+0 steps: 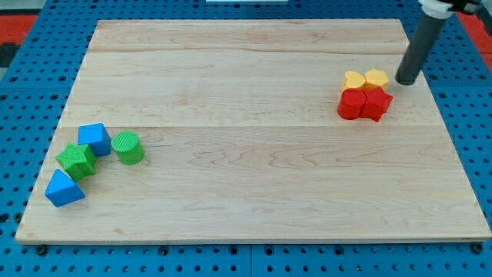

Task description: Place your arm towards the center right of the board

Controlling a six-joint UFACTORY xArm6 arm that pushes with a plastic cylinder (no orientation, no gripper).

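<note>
While the wooden board (254,138) lies flat on the blue table (23,115), my tip (405,81) rests on it near its right edge, a bit above the middle. The tip is the bottom of a dark rod that leans in from the view's top right. It has no jaws, so it holds nothing at all.

I use the board as my marker for every place. Just to the left of my tip sit two yellow blocks side by side, the left yellow block (354,79) and the right yellow block (377,78). My tip is just beside the right one, and I cannot tell if they touch. Right under them sit the red round block (352,105) and the red block (377,103), pressed close together.

Far away, near the board's bottom left corner, there are four more. The blue cube (94,138) sits next to the green round block (127,147). The green star block (77,160) is just below the cube. The blue triangle block (63,188) is lowest, closest to the corner.
</note>
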